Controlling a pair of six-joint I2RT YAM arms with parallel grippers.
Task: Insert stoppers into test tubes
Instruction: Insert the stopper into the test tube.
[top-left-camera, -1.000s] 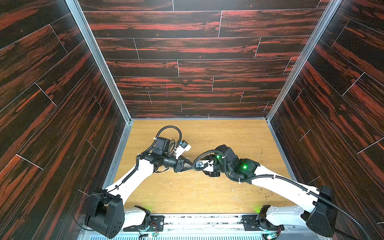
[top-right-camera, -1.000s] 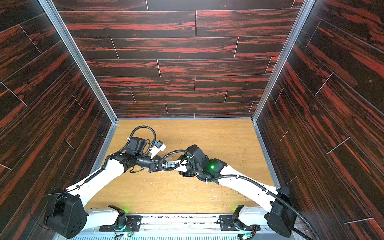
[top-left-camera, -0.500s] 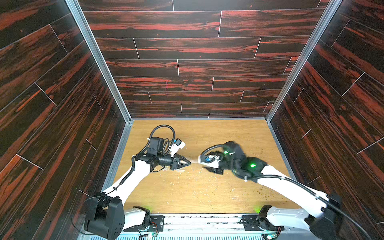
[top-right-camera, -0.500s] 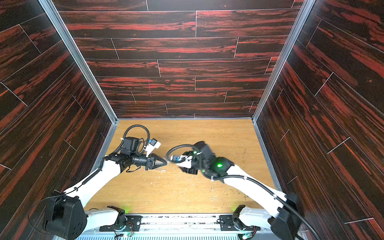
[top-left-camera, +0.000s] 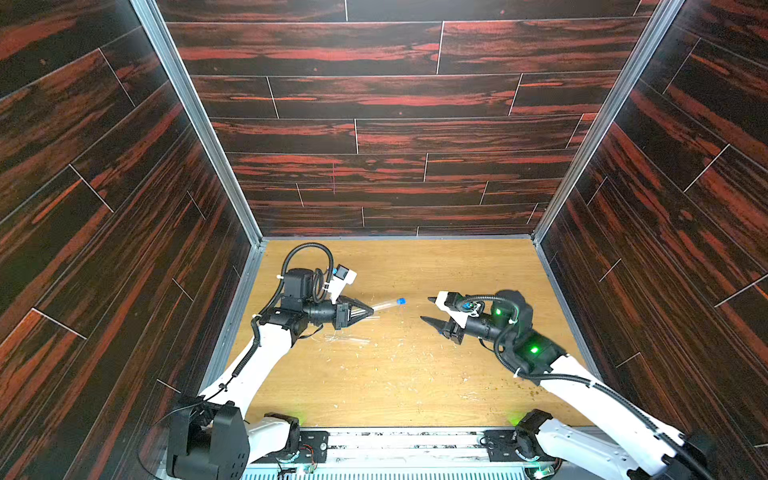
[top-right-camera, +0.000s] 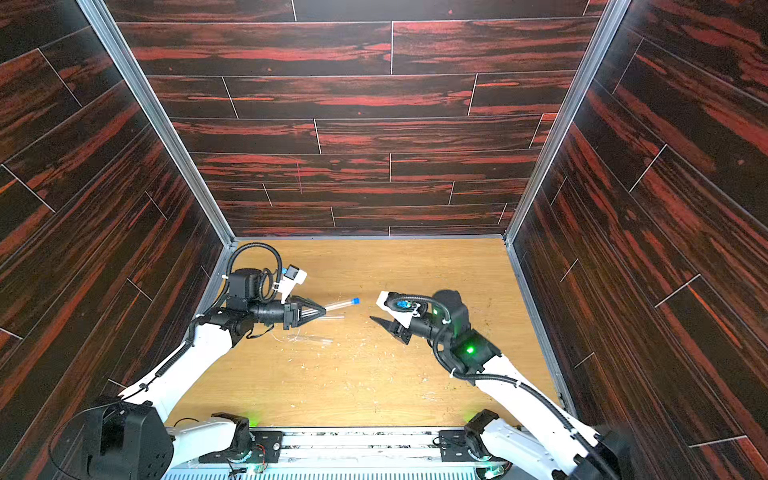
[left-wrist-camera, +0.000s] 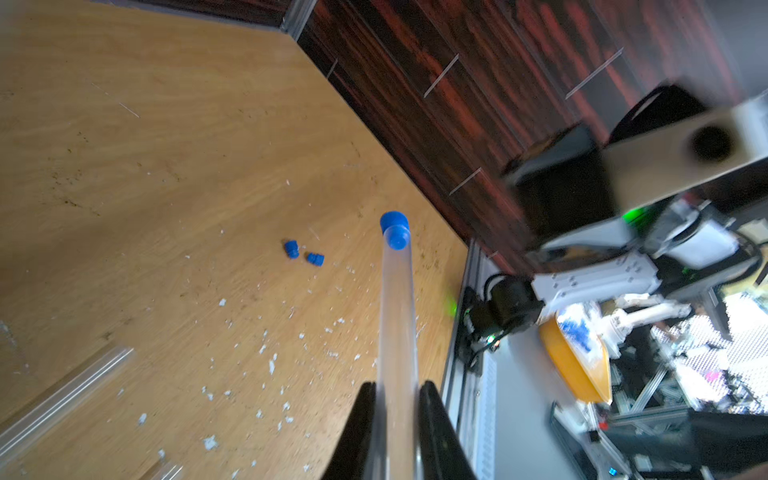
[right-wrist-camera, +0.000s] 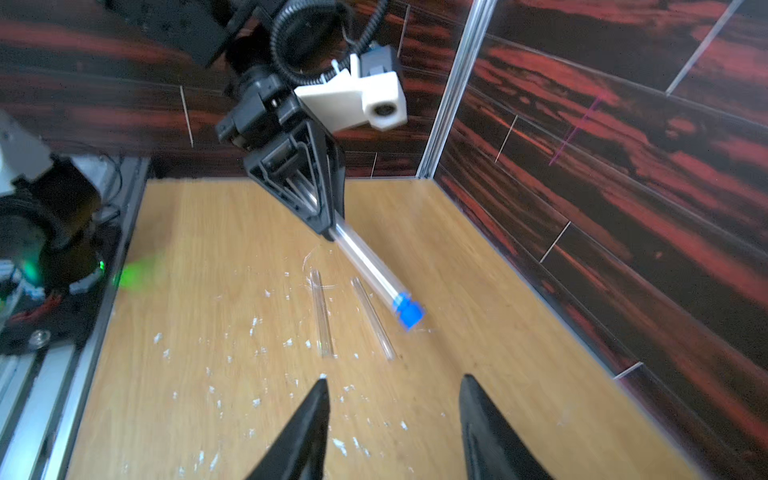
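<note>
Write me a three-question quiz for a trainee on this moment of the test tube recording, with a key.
1. True or false: the right gripper is holding something.
2. How many empty test tubes lie on the table? A) one B) two C) three
3. Fill in: the tube clamped in the left gripper has its end plugged with a blue ____.

Key
1. False: its jaws stand open with nothing between them.
2. B: two lie side by side below the held one.
3. stopper.
</note>
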